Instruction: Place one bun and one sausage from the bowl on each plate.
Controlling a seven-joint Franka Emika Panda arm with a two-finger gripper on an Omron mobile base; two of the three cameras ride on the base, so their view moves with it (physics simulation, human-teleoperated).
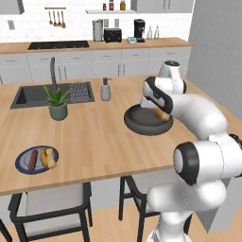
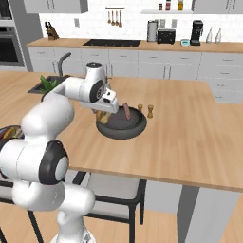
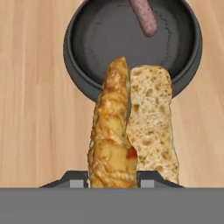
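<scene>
My gripper [image 3: 113, 179] is shut on a split golden bun [image 3: 127, 131], which hangs upright just above the near rim of the dark round bowl [image 3: 76, 65]. One pink sausage [image 3: 143, 17] lies at the bowl's far side. In the left base view the gripper [image 1: 159, 113] holds the bun [image 1: 162, 115] over the right part of the bowl [image 1: 142, 124]. In the right base view the gripper [image 2: 102, 114] is at the left edge of the bowl [image 2: 124, 129], with the sausage [image 2: 126, 111] to the right of it. A blue plate [image 1: 23, 166] at the front left carries a sausage [image 1: 32, 159] and a bun [image 1: 47, 157].
A potted plant [image 1: 57, 101], a soap dispenser [image 1: 105, 90] and the sink [image 1: 33, 94] stand on the far left of the wooden counter. Two small shakers [image 2: 144, 110] sit behind the bowl. Chairs [image 1: 52, 203] are tucked under the counter's near edge.
</scene>
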